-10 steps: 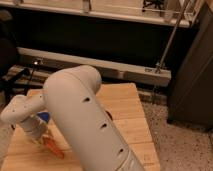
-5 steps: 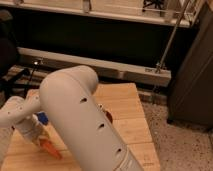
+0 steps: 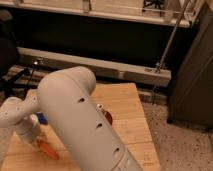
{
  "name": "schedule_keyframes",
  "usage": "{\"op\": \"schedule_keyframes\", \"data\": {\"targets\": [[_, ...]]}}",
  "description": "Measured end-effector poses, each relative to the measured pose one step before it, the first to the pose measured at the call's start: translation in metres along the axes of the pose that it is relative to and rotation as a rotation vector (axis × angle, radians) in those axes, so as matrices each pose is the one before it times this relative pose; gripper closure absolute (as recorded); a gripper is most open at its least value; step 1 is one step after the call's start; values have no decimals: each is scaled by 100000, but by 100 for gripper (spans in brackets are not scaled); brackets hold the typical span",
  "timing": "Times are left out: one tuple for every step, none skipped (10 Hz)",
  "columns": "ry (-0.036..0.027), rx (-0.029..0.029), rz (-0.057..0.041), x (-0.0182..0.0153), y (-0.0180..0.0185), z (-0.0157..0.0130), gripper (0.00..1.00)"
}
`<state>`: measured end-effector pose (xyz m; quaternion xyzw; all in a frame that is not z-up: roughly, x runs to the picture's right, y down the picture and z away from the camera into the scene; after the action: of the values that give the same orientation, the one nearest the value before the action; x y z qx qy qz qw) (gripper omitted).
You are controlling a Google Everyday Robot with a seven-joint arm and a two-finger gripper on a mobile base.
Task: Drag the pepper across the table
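Note:
The pepper [image 3: 48, 149] is a slim orange-red chilli held in my gripper at the light-wood table [image 3: 127, 107] near its front left corner. My gripper [image 3: 36, 139] reaches down at the left end of my white arm [image 3: 80, 120] and is closed on the pepper's upper left end; the pepper's tip pokes out to the lower right. The arm's big white body fills the middle of the view and hides much of the tabletop.
A dark-red bottle and its small pale top [image 3: 100, 107] peek out to the right of the arm. A grey rail [image 3: 100, 67] runs behind the table. A dark cabinet [image 3: 192, 75] stands at right, over speckled floor [image 3: 175, 145].
The gripper and the arm have shifted left, and the pepper has slid a little to the left with them along the table's front.

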<state>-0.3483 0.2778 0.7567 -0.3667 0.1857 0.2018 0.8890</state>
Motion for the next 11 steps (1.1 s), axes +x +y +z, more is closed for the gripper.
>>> {"op": "schedule_keyframes", "data": {"targets": [[-136,44,-690,-198,188,-80,98],[-224,148,-552,-190,140,-138,98],[-81,455,-915,-213,225,-130,98],[-34,579,-1327,-253,392,-130,98],[-132,500,-1631,-336,592,-160,98],[-200,408,-1808,-381,733,-168,98],[-277,119,-1105,-256,467,-98,98],[-546,-225,-852,-251,432,-65,98],[-515,-158,-629,-206,303,-60,98],[-608,-124,-1056,-269,452,-137,98],[-593,-96,-1144,-299,466,-155,98]]}}
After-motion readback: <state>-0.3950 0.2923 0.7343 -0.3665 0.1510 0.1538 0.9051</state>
